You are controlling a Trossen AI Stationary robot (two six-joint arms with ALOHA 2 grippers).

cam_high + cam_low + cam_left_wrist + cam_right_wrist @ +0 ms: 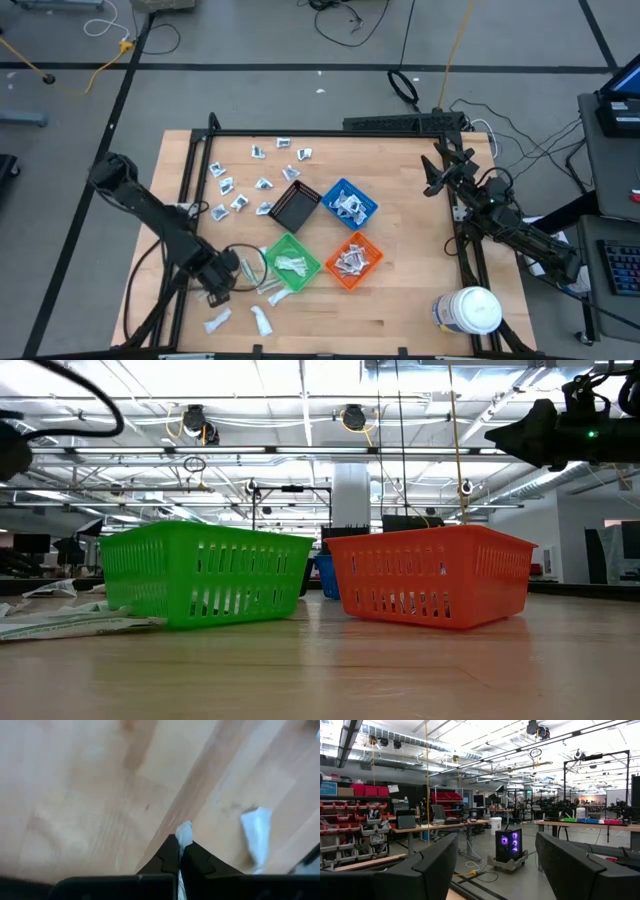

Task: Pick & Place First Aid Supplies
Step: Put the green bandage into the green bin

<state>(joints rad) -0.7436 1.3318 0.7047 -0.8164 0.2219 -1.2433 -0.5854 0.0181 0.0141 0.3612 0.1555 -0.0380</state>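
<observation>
We have the left gripper [218, 283] down at the table, just beside the green bin [292, 262] on its near-left side. Its jaws are pressed together on a thin white packet [184, 834]; in the left wrist view the packet's edge pokes out past the tips

Step in hand, as we judge it: lift this packet and carry it to a bin. To do it well we keep the pinch firm, since only a narrow edge of the packet is held and it could slip. We raise straight up first, clear of the green bin's rim, then move over

Around the green bin: more loose packets [260, 320] lie on the table nearer the front edge, and another packet [256, 832] sits close to the held one, apart from it. A low drag could sweep these aside. The orange bin [352, 260] stands just right of the green bin, the blue bin [349, 203] and black bin [295, 208] beyond it, with scattered packets farther still

The right gripper [437, 172] waits well right of the green bin, raised, jaws wide and empty. The white jar [470, 310] stands at the near right corner, out of the path
</observation>
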